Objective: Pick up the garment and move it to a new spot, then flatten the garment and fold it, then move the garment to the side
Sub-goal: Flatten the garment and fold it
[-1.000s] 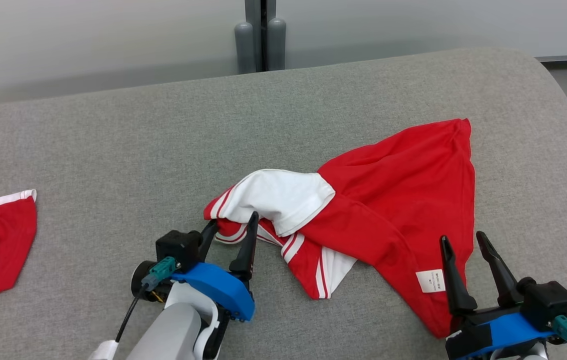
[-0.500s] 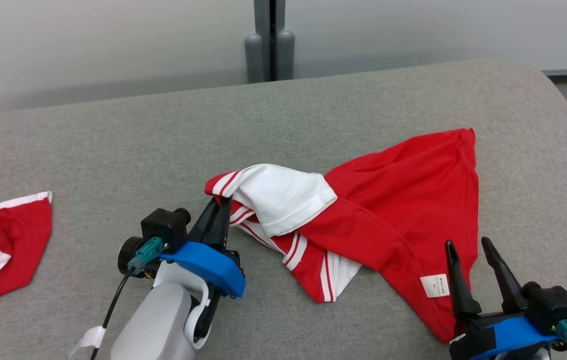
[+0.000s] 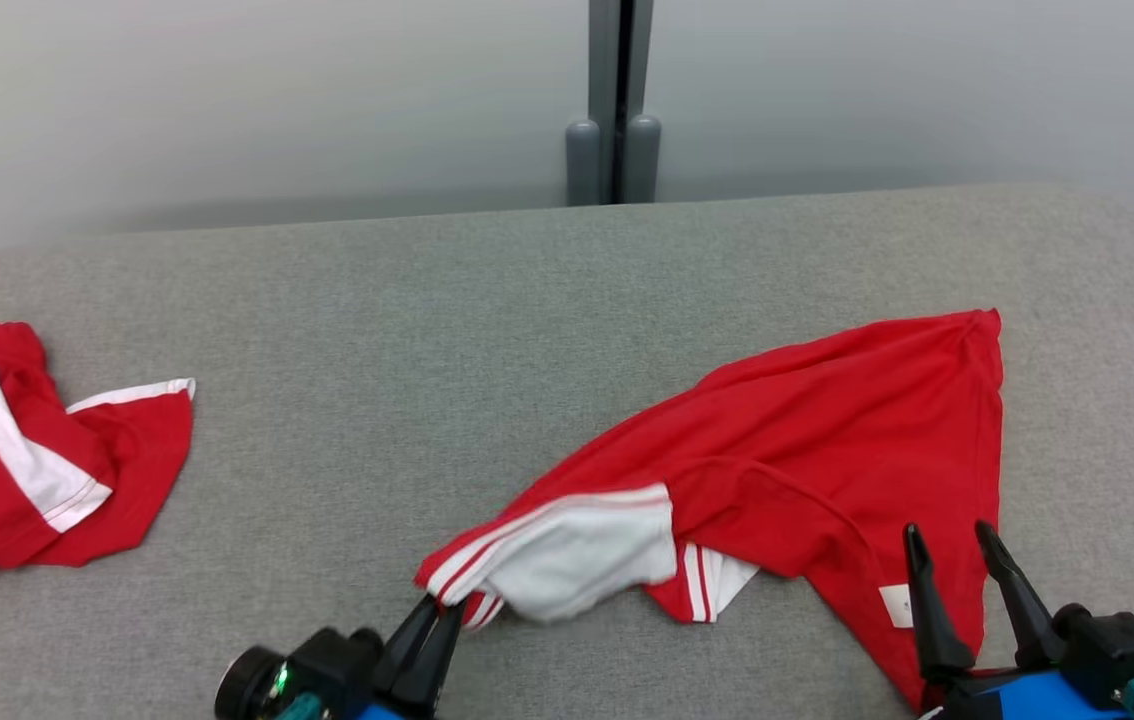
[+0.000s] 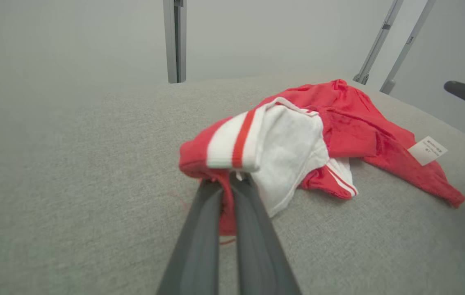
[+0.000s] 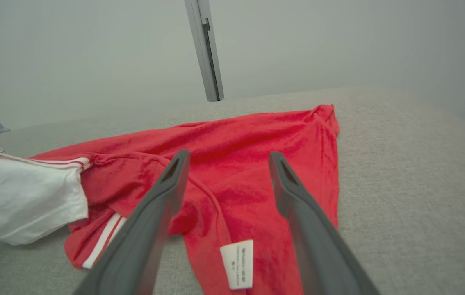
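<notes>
**Flattening stage.** The garment point(image 3: 827, 430), red with white striped sleeves, lies crumpled on the right half of the couch point(image 3: 377, 330), toward its near edge, with one corner reaching for the far right. The left gripper point(image 3: 442, 605) is clenched on the striped cuff point(image 4: 232, 139) of a sleeve, its fingers pressed together with cloth pinched at the tips. The cuff appears raised slightly off the couch. The right gripper point(image 3: 949, 532) stands released, jaws spread above the red hem just beside the white label point(image 5: 237, 264); no contact can be made out. A second garment point(image 3: 47, 460) lies well apart, at the left edge. Judged step: the flattening, with the left gripper pulling the sleeve out along the couch. The next move probably calls for the left gripper to let go of the cuff and then take a new hold.
</notes>
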{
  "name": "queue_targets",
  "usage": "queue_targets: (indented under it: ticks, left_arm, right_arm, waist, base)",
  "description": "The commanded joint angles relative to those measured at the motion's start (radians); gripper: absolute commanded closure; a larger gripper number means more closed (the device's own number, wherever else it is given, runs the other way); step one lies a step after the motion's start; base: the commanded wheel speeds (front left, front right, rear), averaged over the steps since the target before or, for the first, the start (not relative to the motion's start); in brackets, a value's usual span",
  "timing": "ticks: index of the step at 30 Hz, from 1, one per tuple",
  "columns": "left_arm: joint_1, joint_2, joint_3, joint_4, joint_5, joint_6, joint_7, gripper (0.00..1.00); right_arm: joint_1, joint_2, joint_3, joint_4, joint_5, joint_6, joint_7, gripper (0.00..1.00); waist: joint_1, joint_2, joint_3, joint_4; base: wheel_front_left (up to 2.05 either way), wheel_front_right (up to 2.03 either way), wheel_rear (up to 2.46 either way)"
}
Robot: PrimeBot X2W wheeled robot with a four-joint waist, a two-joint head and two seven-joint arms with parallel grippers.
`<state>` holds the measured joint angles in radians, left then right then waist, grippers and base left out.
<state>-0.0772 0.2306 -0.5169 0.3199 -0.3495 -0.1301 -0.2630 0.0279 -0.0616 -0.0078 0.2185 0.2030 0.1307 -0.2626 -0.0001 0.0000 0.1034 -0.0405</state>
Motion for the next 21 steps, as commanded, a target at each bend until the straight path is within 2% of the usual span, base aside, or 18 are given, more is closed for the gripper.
queue_targets:
  ticks: [1,10,14,15,16,21]
  left_arm:
    - [0.018,0.008,0.009,-0.011,0.005,0.000,-0.003,1.00]
    - [0.143,0.057,0.093,-0.075,0.056,0.003,-0.003,1.00]
    - [0.163,0.055,0.107,-0.064,0.059,0.002,-0.003,0.98]
    - [0.163,0.051,0.111,-0.067,0.059,0.002,-0.003,0.59]
    - [0.166,0.044,0.117,-0.076,0.057,0.002,-0.003,0.00]
    - [0.174,0.004,0.210,-0.180,0.056,0.005,-0.003,0.00]
  right_arm:
    - [0.015,0.001,-0.004,0.000,0.001,0.000,-0.003,0.00]
    - [0.046,0.000,-0.024,0.008,0.005,0.000,-0.003,0.00]
    - [0.046,0.001,-0.024,0.015,0.010,0.000,-0.003,0.00]
    - [0.046,0.002,-0.024,0.017,0.010,0.000,-0.003,0.00]
    - [0.046,0.002,-0.024,0.018,0.012,0.000,-0.003,0.00]
    - [0.045,0.001,-0.032,0.019,0.018,0.000,-0.003,0.00]
  waist:
    - [0.0001,0.0000,0.000,0.005]
    - [0.0001,0.0000,-0.006,0.049]
    - [0.0001,0.0000,-0.007,0.056]
    - [0.0001,0.0000,-0.008,0.057]
    - [0.0001,0.0000,-0.009,0.058]
    - [0.0001,0.0000,-0.014,0.058]
  base:
    - [0.00,0.00,0.00]
    - [0.00,0.00,0.00]
    - [0.00,0.00,0.00]
    - [0.00,0.00,0.00]
    - [0.00,0.00,0.00]
    - [0.00,0.00,0.00]
